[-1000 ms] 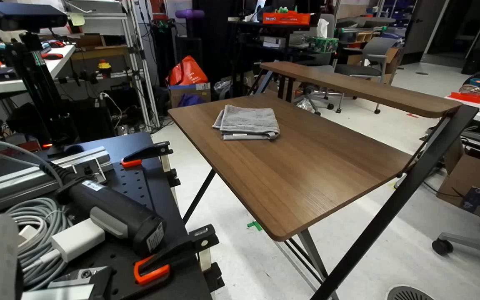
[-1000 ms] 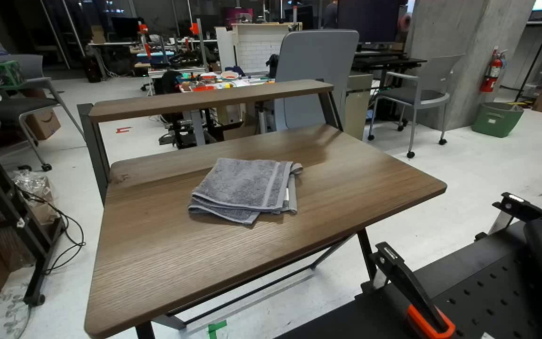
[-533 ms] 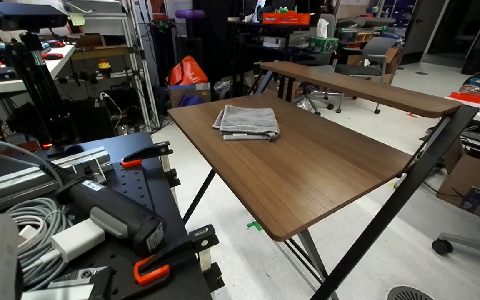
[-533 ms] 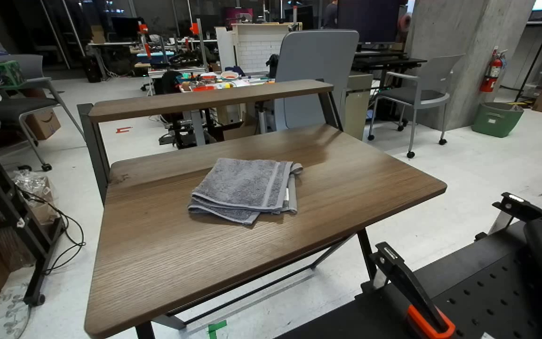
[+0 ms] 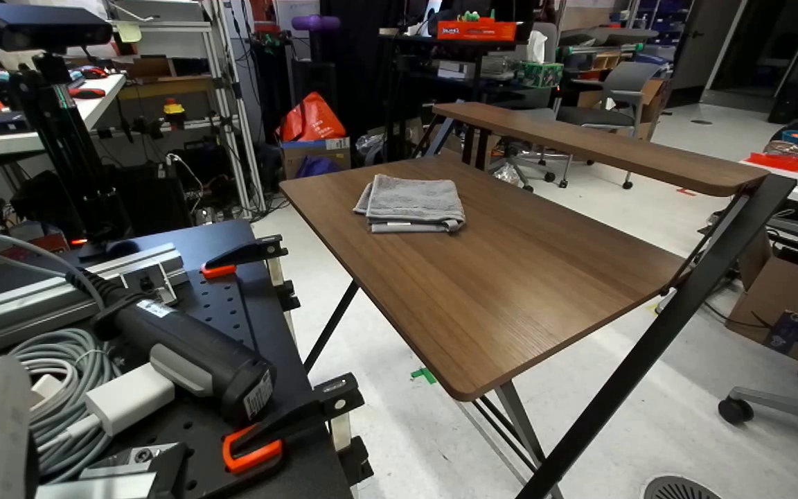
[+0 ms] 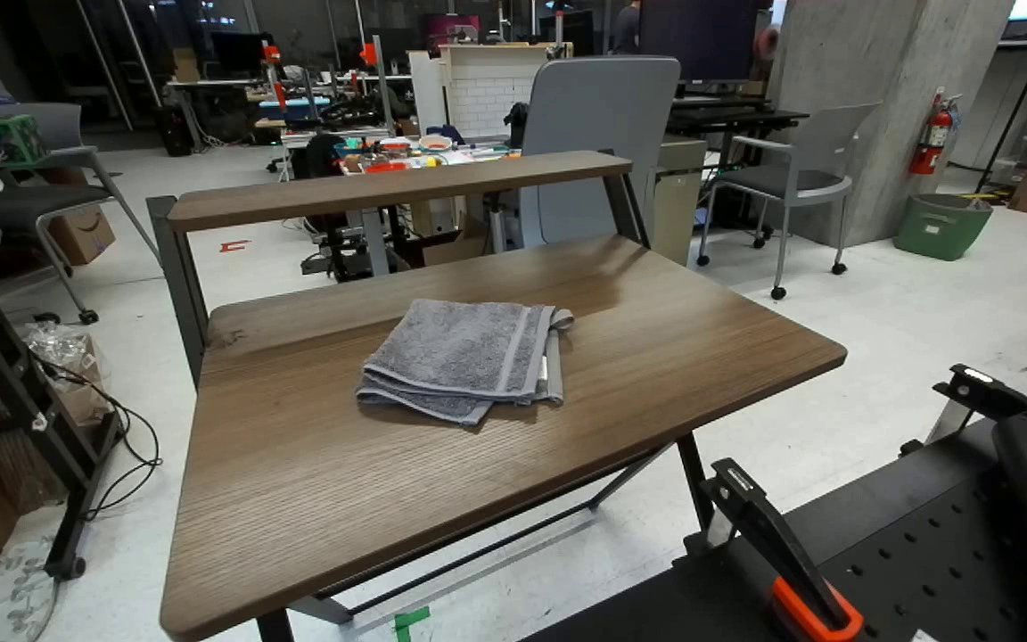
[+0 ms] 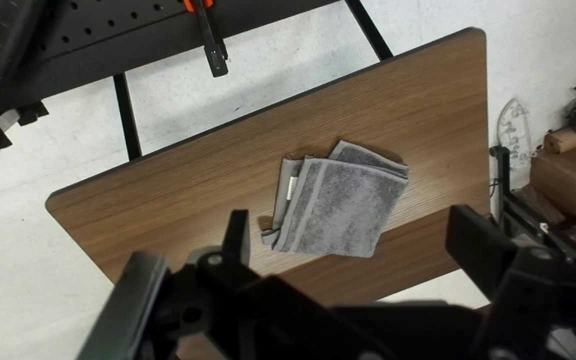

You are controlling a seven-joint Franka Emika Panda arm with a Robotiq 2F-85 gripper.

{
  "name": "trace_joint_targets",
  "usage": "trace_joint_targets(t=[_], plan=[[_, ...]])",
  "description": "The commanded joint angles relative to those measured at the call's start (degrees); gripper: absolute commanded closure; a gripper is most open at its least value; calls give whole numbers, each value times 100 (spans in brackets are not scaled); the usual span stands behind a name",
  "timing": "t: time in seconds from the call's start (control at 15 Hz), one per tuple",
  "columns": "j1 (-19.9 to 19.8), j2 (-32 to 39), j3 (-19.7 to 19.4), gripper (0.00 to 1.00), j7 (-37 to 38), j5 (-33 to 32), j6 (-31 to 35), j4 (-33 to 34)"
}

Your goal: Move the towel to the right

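The towel is a gray folded cloth lying flat on a brown wooden desk. It shows in both exterior views [image 5: 414, 201] [image 6: 460, 352] and in the wrist view [image 7: 345, 207]. Its layers are slightly fanned, with a lighter stripe near one side and a small white tag. My gripper [image 7: 349, 215] shows only in the wrist view. It is wide open with nothing between its fingers. It hangs above the desk, with the towel below and framed between the fingertips, apart from them. The gripper is out of view in both exterior views.
The brown desk [image 5: 510, 305] has a raised shelf [image 6: 406, 189] along one long side. A black perforated table [image 6: 906, 544] with orange-handled clamps [image 5: 253, 454] stands across a gap from the desk. A black handheld tool [image 5: 184, 346] and coiled cable [image 5: 73, 374] lie on it.
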Motion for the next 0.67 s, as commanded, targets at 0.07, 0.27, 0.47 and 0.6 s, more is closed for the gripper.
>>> trace_joint_targets(t=[0.07, 0.27, 0.47, 0.6], plan=[[-587, 1588, 158, 0, 739, -568, 472, 724], [-746, 2540, 181, 0, 1382, -1161, 598, 1187], [-593, 3362, 34, 0, 1997, -1736, 498, 1656], [-391, 3803, -119, 0, 2221, -1973, 429, 1921]])
